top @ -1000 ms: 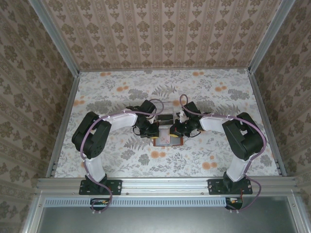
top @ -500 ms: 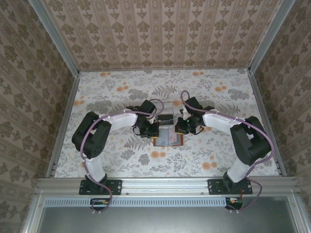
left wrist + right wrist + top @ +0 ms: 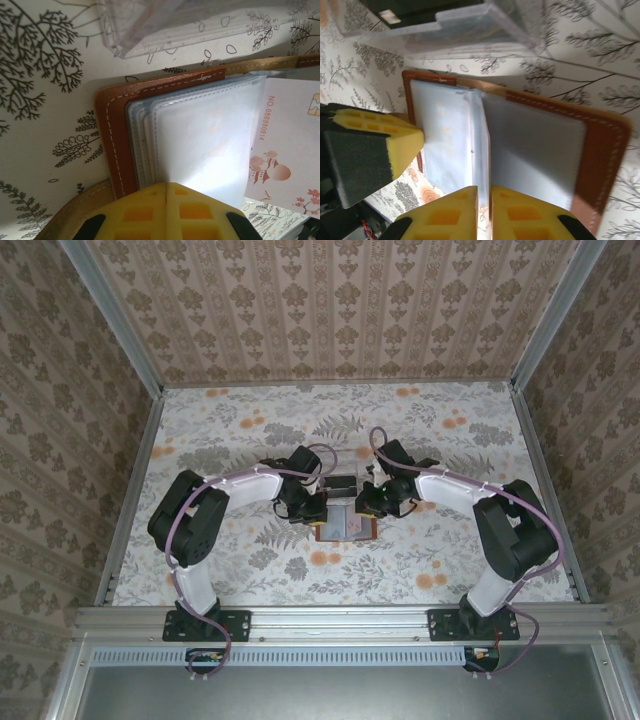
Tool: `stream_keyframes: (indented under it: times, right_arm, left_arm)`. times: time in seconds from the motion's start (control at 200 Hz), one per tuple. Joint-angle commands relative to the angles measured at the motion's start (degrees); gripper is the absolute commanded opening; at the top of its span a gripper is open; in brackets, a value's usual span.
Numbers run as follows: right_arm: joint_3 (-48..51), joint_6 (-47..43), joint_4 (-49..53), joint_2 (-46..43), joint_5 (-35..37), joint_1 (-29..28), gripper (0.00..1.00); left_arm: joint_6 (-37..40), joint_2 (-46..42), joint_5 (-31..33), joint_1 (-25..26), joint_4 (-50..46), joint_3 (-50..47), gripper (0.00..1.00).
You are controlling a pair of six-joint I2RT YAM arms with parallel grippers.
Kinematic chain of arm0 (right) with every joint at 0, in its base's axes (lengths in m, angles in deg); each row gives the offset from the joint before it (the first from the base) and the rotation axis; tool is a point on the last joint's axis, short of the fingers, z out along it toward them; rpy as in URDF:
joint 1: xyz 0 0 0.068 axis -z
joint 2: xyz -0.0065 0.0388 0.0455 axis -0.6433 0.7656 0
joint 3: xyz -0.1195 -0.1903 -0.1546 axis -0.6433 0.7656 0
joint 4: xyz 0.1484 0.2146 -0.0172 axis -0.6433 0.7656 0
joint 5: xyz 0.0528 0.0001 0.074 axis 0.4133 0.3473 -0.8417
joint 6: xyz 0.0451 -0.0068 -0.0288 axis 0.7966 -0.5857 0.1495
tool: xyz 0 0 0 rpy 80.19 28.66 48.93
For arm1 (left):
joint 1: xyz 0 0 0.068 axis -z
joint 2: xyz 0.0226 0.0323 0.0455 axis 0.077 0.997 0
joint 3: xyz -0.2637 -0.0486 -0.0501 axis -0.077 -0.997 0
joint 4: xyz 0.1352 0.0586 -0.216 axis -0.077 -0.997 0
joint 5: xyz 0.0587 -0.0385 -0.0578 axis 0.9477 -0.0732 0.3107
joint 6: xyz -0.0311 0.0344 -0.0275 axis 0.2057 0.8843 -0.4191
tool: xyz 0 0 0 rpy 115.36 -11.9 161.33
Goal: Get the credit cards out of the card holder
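Left wrist: card holder (image 3: pixel 112 140) is laid open against the left gripper (image 3: pixel 166 196), pads pressed together.
A credit card (image 3: pixel 286 150) is seen jutting out; the right gripper (image 3: pixel 484 201) is part open around a thin centre leaf (image 3: pixel 481 150).

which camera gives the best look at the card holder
Right wrist: the card holder lies open, both halves visible, clear sleeves showing. Left wrist shows one stitched corner with sleeves; top external shows it tiny.
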State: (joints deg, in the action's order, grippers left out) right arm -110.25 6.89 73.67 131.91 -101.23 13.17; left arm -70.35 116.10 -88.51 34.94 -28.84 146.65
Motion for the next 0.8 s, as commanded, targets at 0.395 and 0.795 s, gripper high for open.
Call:
stream_keyframes:
  times: [0.395,0.795]
  right_arm:
    - [-1.73,0.51,4.19,-1.73,1.23,-0.9,0.06]
    - [-11.68,-15.11,18.23,-4.08,2.44,0.42,0.02]
  left_arm:
    - [1.96,-0.06,4.1,0.06,-5.71,0.4,0.03]
    - [2.19,-4.44,4.43,-0.56,-7.69,4.61,0.08]
